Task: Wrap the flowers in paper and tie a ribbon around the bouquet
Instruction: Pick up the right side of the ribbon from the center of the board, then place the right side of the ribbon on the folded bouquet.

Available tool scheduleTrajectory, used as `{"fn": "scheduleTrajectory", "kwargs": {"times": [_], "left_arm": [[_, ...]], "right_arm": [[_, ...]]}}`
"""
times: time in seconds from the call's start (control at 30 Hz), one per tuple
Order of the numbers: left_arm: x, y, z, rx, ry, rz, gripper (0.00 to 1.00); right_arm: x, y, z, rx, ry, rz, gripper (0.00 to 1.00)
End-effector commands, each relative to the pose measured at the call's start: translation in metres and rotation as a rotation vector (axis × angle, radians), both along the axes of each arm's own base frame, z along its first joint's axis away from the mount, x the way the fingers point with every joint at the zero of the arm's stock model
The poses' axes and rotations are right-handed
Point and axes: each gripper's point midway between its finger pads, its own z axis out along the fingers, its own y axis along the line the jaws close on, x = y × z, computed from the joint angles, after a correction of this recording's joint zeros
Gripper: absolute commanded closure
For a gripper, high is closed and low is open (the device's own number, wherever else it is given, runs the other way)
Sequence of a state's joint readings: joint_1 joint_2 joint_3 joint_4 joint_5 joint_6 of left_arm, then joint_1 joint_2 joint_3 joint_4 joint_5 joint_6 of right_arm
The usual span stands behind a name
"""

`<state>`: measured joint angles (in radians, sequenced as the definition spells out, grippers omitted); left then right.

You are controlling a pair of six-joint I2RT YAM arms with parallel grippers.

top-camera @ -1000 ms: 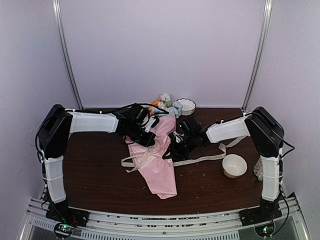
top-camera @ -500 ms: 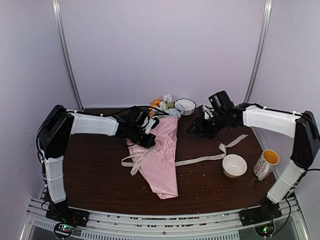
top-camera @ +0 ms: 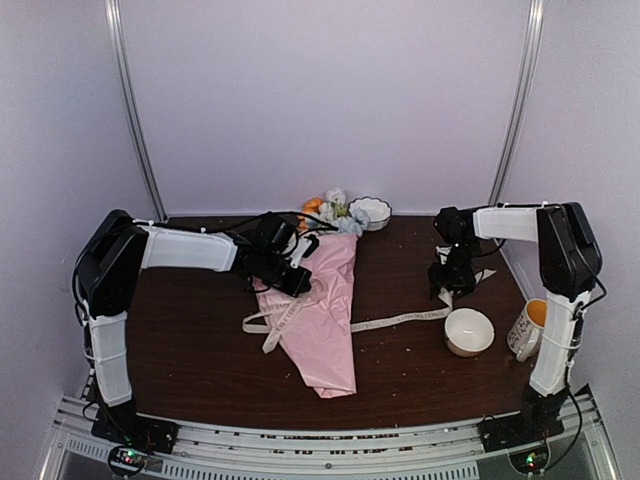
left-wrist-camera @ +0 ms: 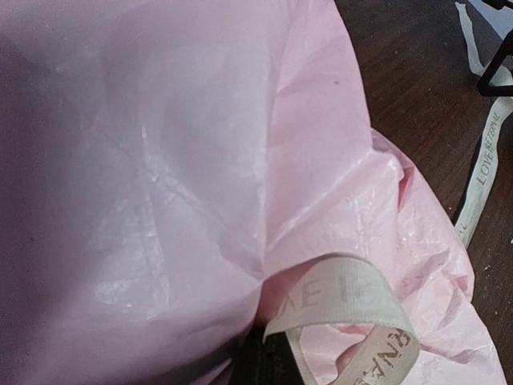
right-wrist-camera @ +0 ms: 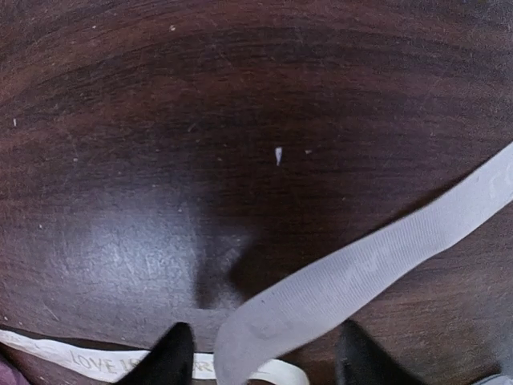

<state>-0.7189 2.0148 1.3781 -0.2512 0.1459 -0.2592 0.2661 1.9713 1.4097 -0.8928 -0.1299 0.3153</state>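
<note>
Crinkled thin pink paper point(left-wrist-camera: 321, 160), cone-shaped; ribbed cream ribbon point(right-wrist-camera: 361, 273), lettered.

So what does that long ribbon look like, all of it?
The ribbon is a long, narrow, cream woven band with faint printed letters; "LOVE" can be read on it. It lies untied, partly on the dark table. One part loops on and beside the pink paper. The rest trails to the right and bends up near the right pincer, whose open fingers stand either side of a raised strip without squeezing it.
</note>
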Motion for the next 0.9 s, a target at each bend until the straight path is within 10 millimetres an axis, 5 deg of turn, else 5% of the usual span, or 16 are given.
{"fn": "scheduleTrajectory", "kwargs": {"times": [0.0,0.07,0.2,0.33,0.43,0.5,0.6,0.7,0.87], "left_arm": [[-0.002,0.013,-0.018,0.056,0.025,0.003,1.0],[-0.002,0.013,-0.018,0.056,0.025,0.004,1.0],[-0.002,0.013,-0.019,0.053,0.028,0.001,1.0],[-0.001,0.016,-0.02,0.046,0.034,0.006,1.0],[0.0,0.016,-0.019,0.038,0.032,0.01,1.0],[0.0,0.016,-0.015,0.025,0.03,0.012,1.0],[0.0,0.015,-0.008,-0.018,0.026,0.017,1.0],[0.0,0.018,0.003,-0.063,0.018,0.031,1.0],[0.0,0.026,0.022,-0.094,-0.015,0.054,1.0]], "right_arm": [[-0.003,0.004,0.005,0.027,0.009,0.028,0.63],[0.003,0.001,0.013,0.009,-0.029,0.019,0.98],[0.03,0.028,0.085,0.165,-0.241,0.076,1.0],[0.025,0.118,0.194,0.53,-0.506,0.339,1.0],[-0.03,0.208,0.249,0.813,-0.604,0.66,1.0],[-0.077,0.257,0.261,0.974,-0.595,0.828,1.0],[-0.105,0.302,0.26,1.161,-0.547,0.856,1.0],[-0.098,0.32,0.246,1.284,-0.482,0.76,1.0],[-0.055,0.333,0.188,1.227,-0.43,0.612,1.0]]}}
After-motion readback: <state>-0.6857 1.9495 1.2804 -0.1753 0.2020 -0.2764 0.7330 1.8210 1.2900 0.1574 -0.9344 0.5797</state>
